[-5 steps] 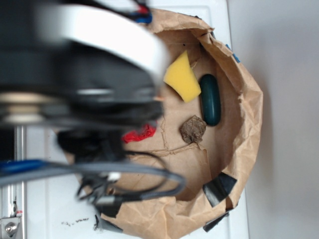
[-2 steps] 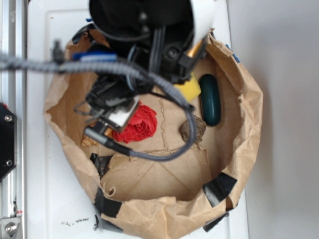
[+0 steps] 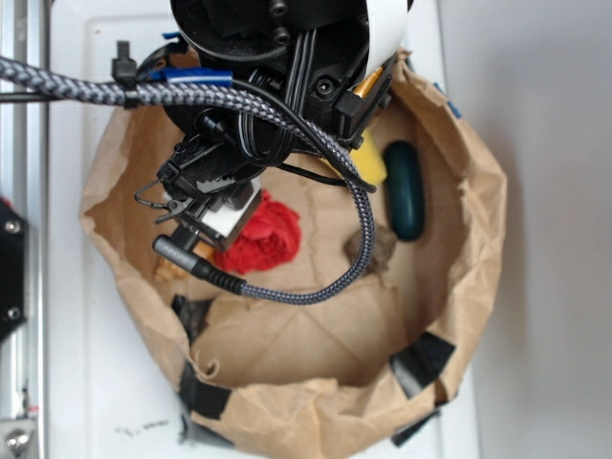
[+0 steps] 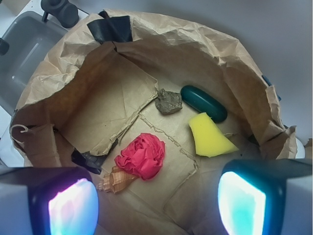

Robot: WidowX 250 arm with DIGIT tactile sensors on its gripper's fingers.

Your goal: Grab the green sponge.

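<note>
Wrist view shows the hand (image 4: 156, 198) spread wide and empty, high above the paper bag (image 4: 63, 73). Nearest below lie the red crumpled piece (image 4: 142, 155) and yellow wedge (image 4: 209, 135); just beyond the wedge, toward the far right wall, rests the green sponge (image 4: 204, 103), untouched. Approach, descent and grasp all remain.

No text, label, brand, number or sign can be read in either view; the brown paper bag (image 4: 146, 58) is plain, and the black tape patches (image 4: 113, 28) on its rim carry no print. A few small dark marks (image 3: 143, 426) on the white counter (image 3: 86, 382) in the exterior view are too small and blurred to read as letters.
</note>
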